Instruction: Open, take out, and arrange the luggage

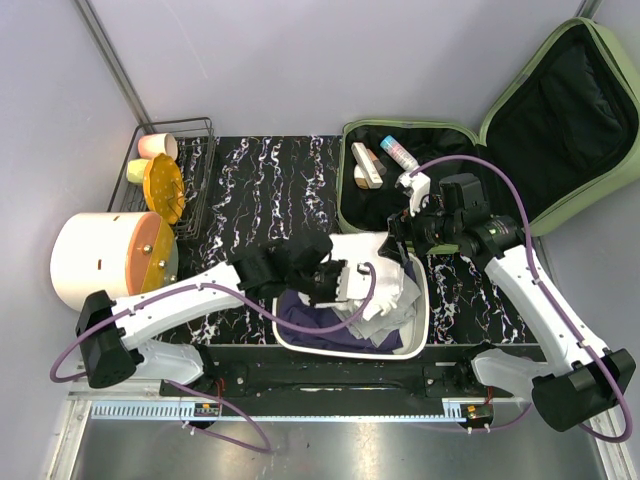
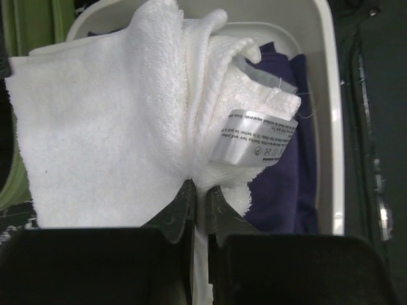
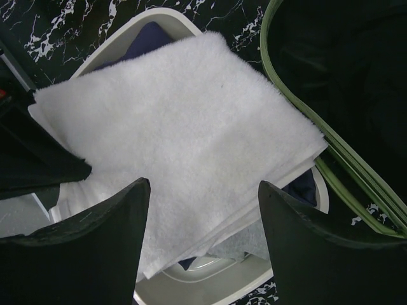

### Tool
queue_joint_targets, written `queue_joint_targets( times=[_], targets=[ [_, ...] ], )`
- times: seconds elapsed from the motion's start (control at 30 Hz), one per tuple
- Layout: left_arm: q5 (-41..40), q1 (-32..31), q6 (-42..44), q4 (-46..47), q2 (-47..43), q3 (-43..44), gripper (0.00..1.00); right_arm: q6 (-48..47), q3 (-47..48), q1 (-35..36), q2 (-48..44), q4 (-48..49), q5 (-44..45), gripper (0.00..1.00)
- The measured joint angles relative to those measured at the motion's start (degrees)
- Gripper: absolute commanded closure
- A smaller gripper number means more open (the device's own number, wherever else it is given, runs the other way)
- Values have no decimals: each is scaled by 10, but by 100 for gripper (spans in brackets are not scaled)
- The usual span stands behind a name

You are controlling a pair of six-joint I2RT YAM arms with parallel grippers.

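One white towel (image 2: 108,127) clamped in left jaws over the white bin (image 2: 335,127), right jaws wide open, empty

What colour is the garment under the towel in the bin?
The garment beside the towel is dark purple, clearest in the left wrist view.

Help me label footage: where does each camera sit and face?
Top external: above and behind, looking down on table and open luggage; both arms show.
Left wrist: on the left arm, facing the towel its shut left fingers pinch.
Right wrist: looks down on that towel between open right fingers.
All three share towel and white bin.
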Motion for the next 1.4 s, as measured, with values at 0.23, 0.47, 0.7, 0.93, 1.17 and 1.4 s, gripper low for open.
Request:
queue_joint_targets(
  times=[0.23,0.47,0.7,0.93,1.17,1.4],
  targets=[
    [-8,-38,-113,-10,9,0,100,-9,10,0,11,-4,-6,25],
    [-12,-56,-176,6,30,-23,18,-36,7,0,40,-12,-33,24],
    [76,115,-195,19,-43,-25,1,-60,46,-9,102,-21,-32,23],
    [136,269,-192,2,-10,103,1,-87,195,-75,245,-23,-12,14],
    [176,383,-217,-17,93,154,1,-173,312,-97,412,-38,46,0],
    [190,418,-220,-53,145,181,1,-258,444,-97,578,-94,57,0]
  ],
)
